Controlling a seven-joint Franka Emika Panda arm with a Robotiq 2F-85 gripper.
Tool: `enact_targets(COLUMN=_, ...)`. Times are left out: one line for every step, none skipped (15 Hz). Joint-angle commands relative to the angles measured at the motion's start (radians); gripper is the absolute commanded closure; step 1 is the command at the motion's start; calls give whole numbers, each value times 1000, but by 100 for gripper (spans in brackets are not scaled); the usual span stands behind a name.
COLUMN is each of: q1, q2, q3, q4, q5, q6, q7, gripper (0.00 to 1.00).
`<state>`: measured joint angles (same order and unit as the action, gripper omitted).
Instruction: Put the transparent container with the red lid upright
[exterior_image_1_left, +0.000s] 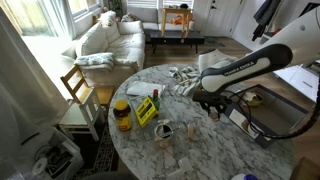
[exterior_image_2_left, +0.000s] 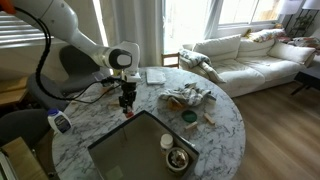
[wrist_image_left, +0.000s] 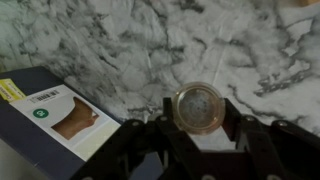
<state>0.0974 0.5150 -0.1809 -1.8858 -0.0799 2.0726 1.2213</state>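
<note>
The transparent container (wrist_image_left: 203, 107) sits between my gripper's (wrist_image_left: 203, 125) two black fingers, which are shut on it. In the wrist view I look onto its round clear end. In both exterior views the gripper (exterior_image_1_left: 211, 104) (exterior_image_2_left: 127, 98) points down at a slight tilt over the round marble table (exterior_image_1_left: 215, 155). The container (exterior_image_2_left: 127, 110) hangs under the fingers, its red part low and close to the marble. I cannot tell whether it touches the table.
A dark flat box with a white label (wrist_image_left: 50, 118) lies beside the gripper. A yellow-lidded jar (exterior_image_1_left: 122, 113), a yellow packet (exterior_image_1_left: 146, 110) and a small glass (exterior_image_1_left: 165, 132) stand nearby. A crumpled cloth lies at mid table. A dark tray (exterior_image_2_left: 130, 150) holds a bottle and a bowl (exterior_image_2_left: 178, 158).
</note>
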Motion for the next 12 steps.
enact_targets(q1=35, q2=22, q3=-9, q4=-10, q5=-104, q6=48, q7=92, gripper=76)
enact_targets(q1=39, q2=24, q3=-5, q4=-12, q5=-118, q6=60, q7=109, gripper=76)
enact_targets(q1=44, q2=28, q3=-3, q4=-13, q5=-137, q6=71, q7=123, gripper=76)
enact_targets(q1=49, q2=32, q3=1, q4=-14, q5=-150, q6=70, q7=128, gripper=76)
enact_targets(q1=56, q2=37, q3=5, q4=-14, q5=-165, q6=71, q7=131, gripper=76)
enact_targets(q1=58, q2=40, q3=8, q4=-13, q5=-173, q6=69, q7=129, gripper=76)
enact_targets(q1=60, q2=40, q3=11, q4=-13, q5=-181, q6=66, q7=129, gripper=76)
enact_targets(q1=63, q2=40, q3=13, q4=-14, q5=-188, q6=66, q7=131, gripper=26)
enact_targets(q1=64, q2=40, q3=16, q4=-15, q5=-192, q6=65, q7=129, gripper=26)
enact_targets(q1=66, q2=41, q3=18, q4=-16, q5=-194, q6=64, q7=129, gripper=19)
enact_targets(q1=67, q2=43, q3=21, q4=-16, q5=-194, q6=63, q7=127, gripper=12)
enact_targets(q1=67, q2=45, q3=24, q4=-17, q5=-194, q6=63, q7=125, gripper=5)
